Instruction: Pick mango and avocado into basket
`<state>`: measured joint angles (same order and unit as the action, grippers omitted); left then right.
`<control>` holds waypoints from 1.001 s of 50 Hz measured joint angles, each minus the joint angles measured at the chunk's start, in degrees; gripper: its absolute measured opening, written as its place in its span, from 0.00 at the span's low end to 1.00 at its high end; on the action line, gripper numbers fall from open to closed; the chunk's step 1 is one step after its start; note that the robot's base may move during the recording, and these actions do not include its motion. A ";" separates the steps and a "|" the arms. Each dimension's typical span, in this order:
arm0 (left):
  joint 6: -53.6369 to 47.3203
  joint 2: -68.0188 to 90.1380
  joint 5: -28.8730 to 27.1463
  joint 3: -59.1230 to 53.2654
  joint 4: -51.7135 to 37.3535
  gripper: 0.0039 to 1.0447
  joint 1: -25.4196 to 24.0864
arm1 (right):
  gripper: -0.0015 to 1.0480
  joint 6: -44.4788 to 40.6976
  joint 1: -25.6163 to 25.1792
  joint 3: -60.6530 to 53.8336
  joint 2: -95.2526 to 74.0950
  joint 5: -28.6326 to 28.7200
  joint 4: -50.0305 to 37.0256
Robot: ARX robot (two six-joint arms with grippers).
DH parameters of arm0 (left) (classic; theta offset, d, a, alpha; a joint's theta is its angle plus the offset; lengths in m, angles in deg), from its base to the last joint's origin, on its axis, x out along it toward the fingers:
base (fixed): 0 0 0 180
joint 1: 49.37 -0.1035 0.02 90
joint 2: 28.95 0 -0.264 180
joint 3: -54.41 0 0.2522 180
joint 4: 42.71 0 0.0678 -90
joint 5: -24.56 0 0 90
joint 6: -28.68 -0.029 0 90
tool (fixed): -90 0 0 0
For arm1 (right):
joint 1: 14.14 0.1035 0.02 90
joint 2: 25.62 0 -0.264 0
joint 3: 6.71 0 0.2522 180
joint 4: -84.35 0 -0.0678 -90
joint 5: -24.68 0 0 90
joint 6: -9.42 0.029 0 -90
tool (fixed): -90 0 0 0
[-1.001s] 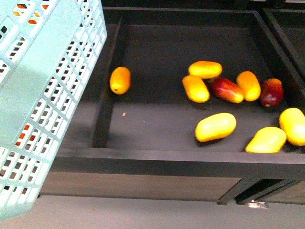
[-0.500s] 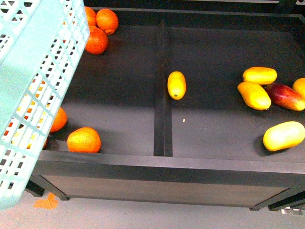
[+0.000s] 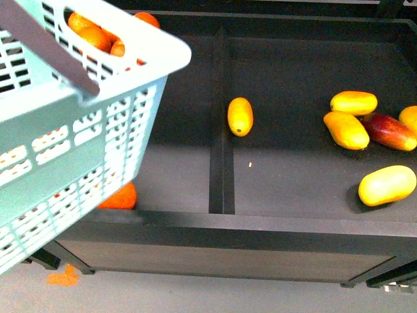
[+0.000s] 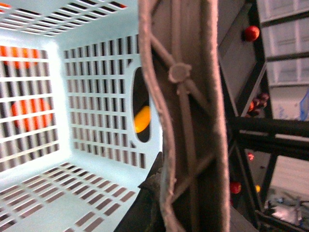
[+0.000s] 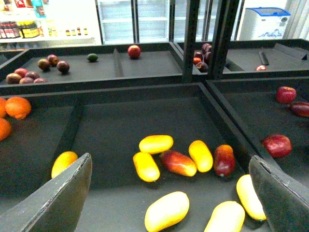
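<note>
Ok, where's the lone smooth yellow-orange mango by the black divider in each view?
Front view: lone yellow-orange mango just right of the black divider.
Left wrist view: uncertain; a yellow-orange patch shows through the turquoise plastic basket's hand slot.
Right wrist view: mango alone beside that divider.
Shared landmark: the divider.

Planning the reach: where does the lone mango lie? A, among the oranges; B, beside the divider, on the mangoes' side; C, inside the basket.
B: the mango lies just right of the divider in the front view, sharing that compartment with the other mangoes.
</note>
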<state>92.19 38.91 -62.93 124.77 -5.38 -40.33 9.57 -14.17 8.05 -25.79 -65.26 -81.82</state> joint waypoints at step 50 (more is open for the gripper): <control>-8.26 20.24 4.15 15.19 -4.59 0.04 19.65 | 0.92 9.51 4.55 6.32 -9.29 -14.99 15.45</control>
<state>83.92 59.15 -58.78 139.96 -9.97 -20.68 19.07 -9.63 14.36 -35.07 -80.26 -66.36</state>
